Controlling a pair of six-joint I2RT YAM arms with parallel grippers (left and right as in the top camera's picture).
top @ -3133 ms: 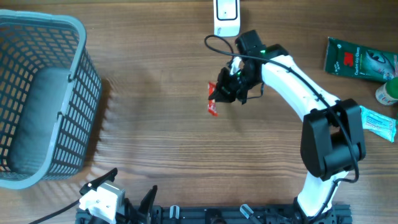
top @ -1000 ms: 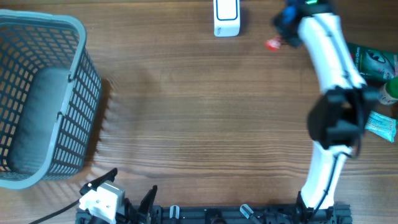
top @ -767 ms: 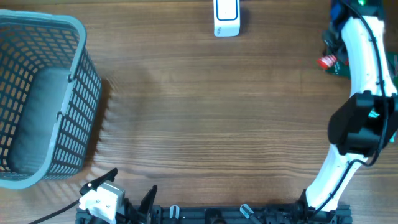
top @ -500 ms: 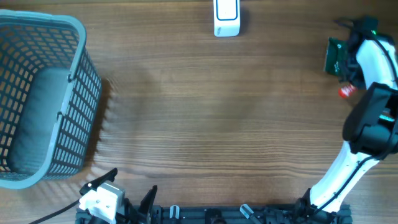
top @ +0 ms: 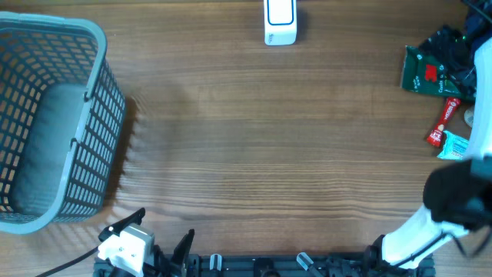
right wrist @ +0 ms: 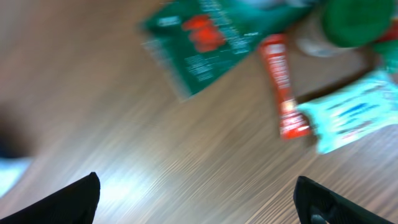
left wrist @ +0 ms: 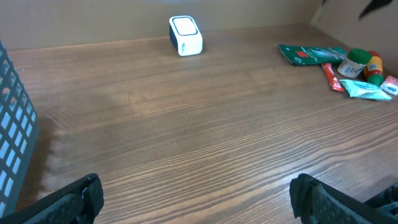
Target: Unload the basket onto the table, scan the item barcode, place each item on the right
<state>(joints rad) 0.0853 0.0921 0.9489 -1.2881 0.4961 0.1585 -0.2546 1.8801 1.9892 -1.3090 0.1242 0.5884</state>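
Black right claw hung wide open, empty, over red snack bar lying by the desk right edge between green pouch and teal packet; apparently between items, next needing a fresh grasp and carry to far-edge scanner.

Printed text and labels on the packets.

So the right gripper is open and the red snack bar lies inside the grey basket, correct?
Wrong place: the overhead view shows the red snack bar lying on the table at the right side, beside the green packet and the light-blue packet. The right gripper is open, as said.
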